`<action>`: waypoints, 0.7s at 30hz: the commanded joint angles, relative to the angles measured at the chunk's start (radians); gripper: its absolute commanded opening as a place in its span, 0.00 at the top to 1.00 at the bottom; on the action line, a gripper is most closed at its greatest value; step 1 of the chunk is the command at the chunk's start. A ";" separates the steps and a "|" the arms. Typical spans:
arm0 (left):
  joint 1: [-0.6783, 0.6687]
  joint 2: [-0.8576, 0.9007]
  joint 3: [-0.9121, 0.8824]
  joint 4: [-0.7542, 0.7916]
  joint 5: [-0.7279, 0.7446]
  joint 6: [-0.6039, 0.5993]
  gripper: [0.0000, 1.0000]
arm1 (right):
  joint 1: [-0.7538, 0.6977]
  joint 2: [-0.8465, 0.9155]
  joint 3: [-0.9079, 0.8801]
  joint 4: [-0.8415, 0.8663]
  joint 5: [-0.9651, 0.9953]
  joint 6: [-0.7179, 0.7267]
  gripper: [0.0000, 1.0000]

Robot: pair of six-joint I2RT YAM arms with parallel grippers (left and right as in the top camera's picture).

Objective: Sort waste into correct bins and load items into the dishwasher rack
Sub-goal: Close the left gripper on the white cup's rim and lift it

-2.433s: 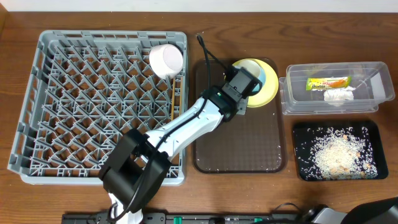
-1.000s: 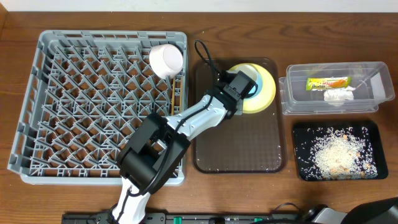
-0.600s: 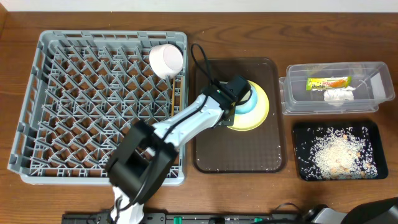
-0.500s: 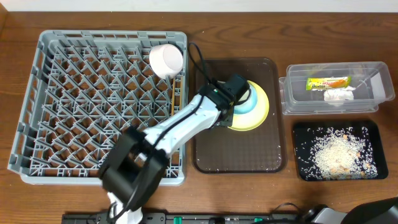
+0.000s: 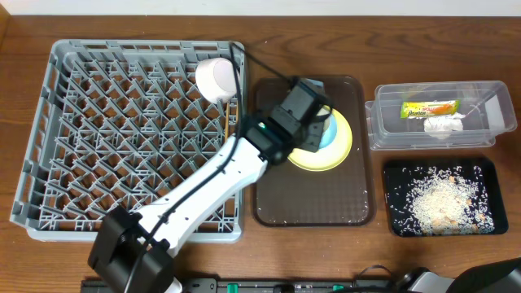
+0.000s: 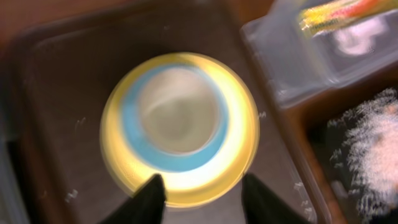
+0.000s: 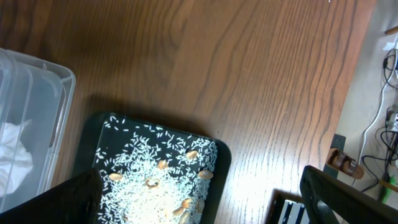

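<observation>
Just to the left of my left fingers (image 6: 205,196) sits the dishwasher rack (image 5: 37,163). A white bowl (image 5: 217,79) stands in its far right corner, and the chopsticks (image 5: 225,129) lie along its right wall, pointing away from the desk's front edge.

My left fingers hover above the brown tray (image 5: 309,203), tips apart with nothing clamped between them. In the blurred wrist view, the near rim of the yellow plate (image 6: 239,143) lies under the gap between the tips. The light blue bowl (image 6: 180,112) sits on the plate just ahead of them. Both are round, so there is no long axis to line up with. What matters is that the stack lies directly below and slightly forward of these fingers, with the rack to their left. I judge the left arm is much better placed for this pick.

To the right of the left fingers, past the brown tray's edge, is the clear tub (image 5: 383,134). It holds the snack wrapper (image 5: 430,107) and the tissue (image 5: 444,124). The black tray (image 5: 395,175) with the rice scraps (image 5: 444,202) is beside it.

My right fingers (image 7: 205,199) are spread wide and empty at the far right, above the black tray's end, well away from the plate.
</observation>
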State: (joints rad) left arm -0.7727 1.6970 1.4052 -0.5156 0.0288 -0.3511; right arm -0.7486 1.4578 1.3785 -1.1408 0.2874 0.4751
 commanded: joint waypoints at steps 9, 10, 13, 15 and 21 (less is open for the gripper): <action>-0.064 0.154 0.006 0.243 -0.115 0.183 0.64 | -0.005 -0.006 0.000 0.000 0.011 0.018 0.01; -0.064 0.167 0.006 0.248 -0.124 0.183 0.64 | -0.005 -0.006 0.000 0.000 0.011 0.018 0.01; -0.064 0.204 0.006 0.253 -0.123 0.183 0.64 | -0.005 -0.006 0.000 -0.001 0.011 0.018 0.01; -0.065 0.229 0.006 0.251 -0.123 0.183 0.64 | -0.005 -0.006 0.000 0.000 0.011 0.018 0.01; -0.064 0.263 0.006 0.253 -0.128 0.183 0.64 | -0.005 -0.006 0.000 0.000 0.011 0.018 0.01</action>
State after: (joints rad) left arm -0.8394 1.9434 1.4052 -0.2649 -0.0711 -0.1822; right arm -0.7486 1.4578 1.3781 -1.1404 0.2874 0.4751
